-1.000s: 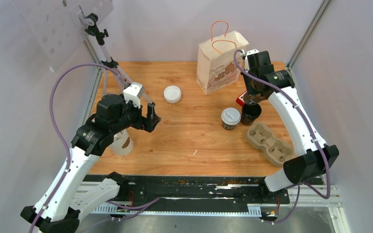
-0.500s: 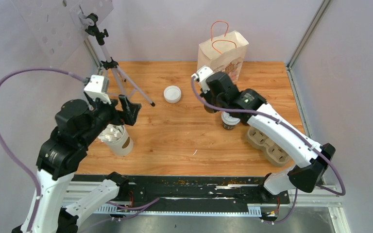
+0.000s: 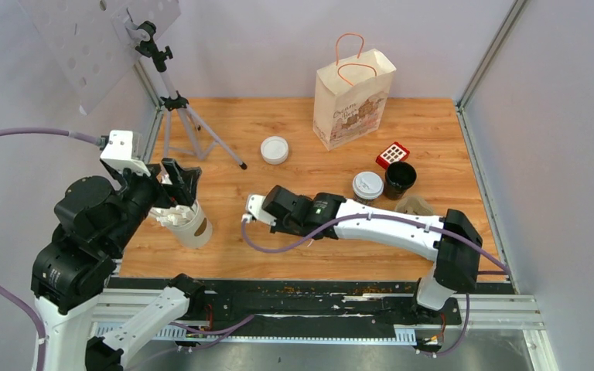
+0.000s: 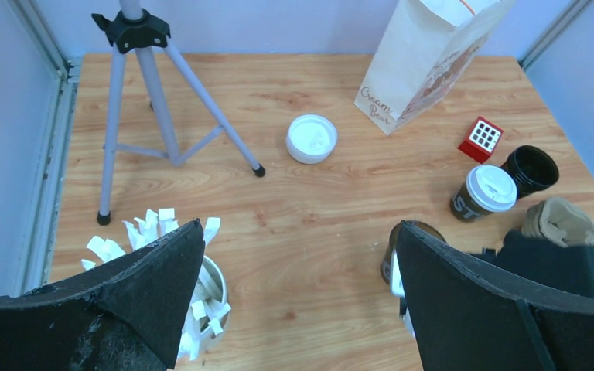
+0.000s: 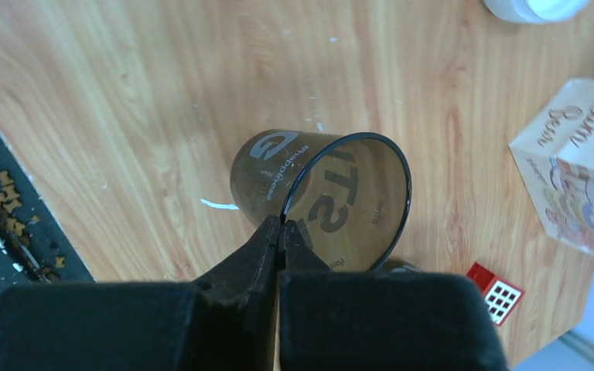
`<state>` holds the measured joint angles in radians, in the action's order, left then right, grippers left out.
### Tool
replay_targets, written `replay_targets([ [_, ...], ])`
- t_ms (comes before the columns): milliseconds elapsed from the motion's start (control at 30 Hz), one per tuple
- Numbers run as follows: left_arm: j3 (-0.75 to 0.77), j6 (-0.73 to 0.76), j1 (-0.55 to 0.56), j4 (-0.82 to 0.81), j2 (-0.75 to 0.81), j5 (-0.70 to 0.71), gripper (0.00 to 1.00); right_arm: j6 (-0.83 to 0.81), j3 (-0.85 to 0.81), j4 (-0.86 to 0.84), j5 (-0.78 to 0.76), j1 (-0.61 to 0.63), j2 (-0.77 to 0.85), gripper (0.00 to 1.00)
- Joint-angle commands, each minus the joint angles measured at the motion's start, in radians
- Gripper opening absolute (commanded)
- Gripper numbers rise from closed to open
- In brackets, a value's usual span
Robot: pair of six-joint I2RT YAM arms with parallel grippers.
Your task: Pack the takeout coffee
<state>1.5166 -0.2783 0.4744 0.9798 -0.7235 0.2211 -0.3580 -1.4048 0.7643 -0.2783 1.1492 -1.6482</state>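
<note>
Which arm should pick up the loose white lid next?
Left, probably. The left gripper is open and empty, with the white lid in view ahead; the right gripper is shut on the rim of the lidless brown cup.

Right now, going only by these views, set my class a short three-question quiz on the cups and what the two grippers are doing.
1. True or false: the left gripper is open and holds nothing.
2. What is the right gripper pinching?
A) the loose white lid
B) the rim of the brown lidless cup
C) the paper bag
3. In the top view, what stands just to the right of the lidded cup?

Key
1. True.
2. B.
3. The black lidless cup.
</note>
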Motion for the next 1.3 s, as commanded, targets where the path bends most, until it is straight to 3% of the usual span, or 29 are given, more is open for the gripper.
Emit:
replay_targets([
  [0,0.002,0.036,-0.004,0.002,0.005,0.045,1.00,-0.089,0.049,-0.075,-0.043,0.057,-0.007,0.00],
  [367,-0.038,0.086,-0.004,0.019,-0.022,0.052,1.00,-0.059,0.175,-0.149,-0.055,0.126,0.037,0.04],
  [533,-0.042,0.091,-0.004,0.047,-0.067,0.070,1.00,-0.042,0.162,-0.144,-0.053,0.131,0.060,0.29],
  [800,-0.003,0.123,-0.003,0.057,-0.160,-0.008,1.00,0.004,0.118,-0.113,-0.030,0.127,0.190,0.52],
  [967,0.049,0.141,-0.004,0.080,-0.266,-0.048,0.99,0.166,0.114,-0.108,-0.020,0.113,0.303,0.72],
  [1000,0.060,0.137,-0.004,0.079,-0.288,-0.050,0.99,0.189,0.109,-0.097,0.007,0.114,0.324,0.79],
  [1033,0.074,0.132,-0.003,0.078,-0.313,-0.052,0.98,0.212,0.104,-0.083,0.016,0.114,0.343,0.93],
  [1067,0.092,0.127,-0.004,0.075,-0.338,-0.051,0.98,0.233,0.093,-0.065,0.019,0.114,0.364,0.99],
  [1267,0.124,0.150,-0.004,-0.008,-0.508,-0.026,0.97,0.323,0.095,0.016,-0.089,0.113,0.499,1.00],
])
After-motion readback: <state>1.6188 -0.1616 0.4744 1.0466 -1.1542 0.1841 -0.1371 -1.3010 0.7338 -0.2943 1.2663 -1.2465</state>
